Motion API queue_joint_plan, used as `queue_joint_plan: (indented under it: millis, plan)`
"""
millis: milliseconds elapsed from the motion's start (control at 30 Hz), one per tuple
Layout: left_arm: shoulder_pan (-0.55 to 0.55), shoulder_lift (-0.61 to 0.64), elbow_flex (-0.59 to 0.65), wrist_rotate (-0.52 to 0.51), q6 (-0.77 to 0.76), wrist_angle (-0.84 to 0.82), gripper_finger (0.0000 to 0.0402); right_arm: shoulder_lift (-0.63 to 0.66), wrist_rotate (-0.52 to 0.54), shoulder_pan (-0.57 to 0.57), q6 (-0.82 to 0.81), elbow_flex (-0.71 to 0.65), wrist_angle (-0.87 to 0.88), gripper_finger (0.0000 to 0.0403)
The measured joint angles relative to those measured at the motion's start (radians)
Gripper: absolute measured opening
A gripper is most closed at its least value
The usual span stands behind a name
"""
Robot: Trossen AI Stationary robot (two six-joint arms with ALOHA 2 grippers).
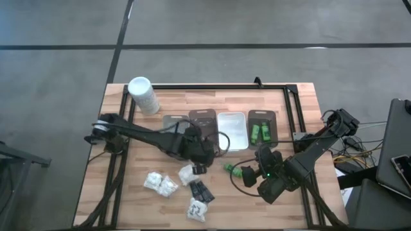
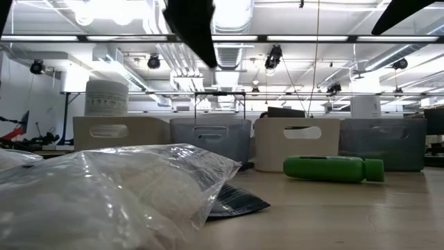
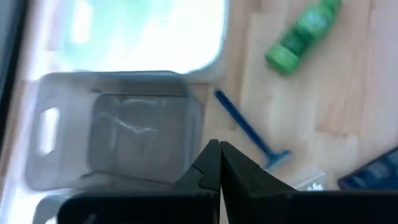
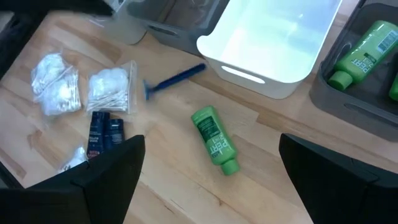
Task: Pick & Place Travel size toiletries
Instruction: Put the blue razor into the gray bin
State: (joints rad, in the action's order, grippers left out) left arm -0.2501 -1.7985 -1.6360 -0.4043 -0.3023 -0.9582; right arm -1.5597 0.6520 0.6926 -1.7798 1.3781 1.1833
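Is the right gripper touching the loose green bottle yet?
Apart. The right wrist view shows the open right gripper with bare table between each finger and the green bottle.

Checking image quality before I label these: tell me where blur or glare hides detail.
Low view: the white packet up close is out of focus. Left wrist view: the white tray is washed out by glare and the grey tray is blurred. Right wrist view: the green bottle is sharp.

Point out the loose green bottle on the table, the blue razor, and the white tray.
Loose green bottle [image 4: 214, 139]: right wrist view, on its labelled body.
Blue razor [image 4: 177, 78]: right wrist view, mid-handle.
White tray [image 4: 261, 68]: right wrist view, on its near wall above the handle slot.
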Motion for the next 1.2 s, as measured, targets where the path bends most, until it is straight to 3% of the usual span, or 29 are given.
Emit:
queue_joint_plan:
  millis: [133,267,433,567,733,833,867,933,1200]
  plan:
    - [0.026,0.072,0.025,-0.001,-0.035,-0.006,0.0003,0.000,0.002,0.000,0.003,0.000,0.007,0.0368]
    - [0.027,0.083,0.043,0.122,-0.043,0.027,0.0007,0.000,0.002,0.000,0.003,0.000,0.018,0.0368]
    - [0.000,0.048,0.129,0.242,-0.070,0.246,0.0055,0.000,0.002,0.000,0.003,0.000,0.022,0.0368]
    - [-0.046,0.023,0.206,0.347,0.324,0.396,0.0103,0.000,0.002,0.000,0.003,0.000,0.024,0.0368]
    - [-0.058,-0.011,0.258,0.243,0.928,0.385,0.0142,0.000,-0.007,0.001,0.003,0.000,0.038,0.0368]
    - [-0.032,-0.037,0.264,0.232,1.135,0.393,0.0148,0.000,-0.025,0.001,0.006,0.000,0.040,0.0368]
    - [-0.020,-0.050,0.263,0.227,1.120,0.400,0.0148,0.000,-0.030,0.001,0.006,0.000,0.041,0.0368]
    - [0.001,-0.081,0.242,0.206,0.933,0.390,0.0147,0.000,-0.048,0.001,0.004,0.000,0.041,0.0368]
    - [0.046,-0.091,0.133,0.284,-0.305,0.268,0.0140,0.001,-0.061,0.001,-0.024,0.000,0.041,0.0368]
